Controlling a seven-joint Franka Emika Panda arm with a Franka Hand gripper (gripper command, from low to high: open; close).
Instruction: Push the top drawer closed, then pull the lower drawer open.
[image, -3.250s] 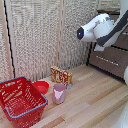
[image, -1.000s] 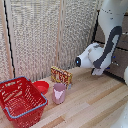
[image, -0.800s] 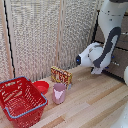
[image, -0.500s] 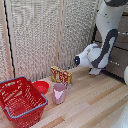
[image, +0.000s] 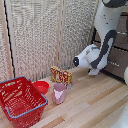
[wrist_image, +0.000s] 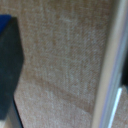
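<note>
the lower drawer (image: 116, 64) is a wide, dark brown wooden unit with a flat front and, by the look of it, rigid and fairly heavy; it likely slides on runners and should resist only along its travel axis. the long thin silver bar handle (wrist_image: 111, 60) is stiff, smooth metal, probably slippery, and is the only sensible place to take hold: hooked or clamped from behind the bar, near its middle, so the drawer pulls straight and does not rack.

in the wrist view the bar handle runs close past the camera as a pale, blurred strip, with the woven-looking drawer front behind it. a dark finger (wrist_image: 10, 70) shows at the opposite edge of that view, well apart from the bar. whether the bar lies between the fingers cannot be told, but the fingers stand well apart.

in the exterior view the gripper is hidden behind the white wrist of the franka arm (image: 92, 56), which is pressed low against the dresser. the lower drawer lies directly ahead of the hand, seemingly touching or just beside it. the top drawer (image: 121, 37) lies above the hand; its state is not clear.
</note>
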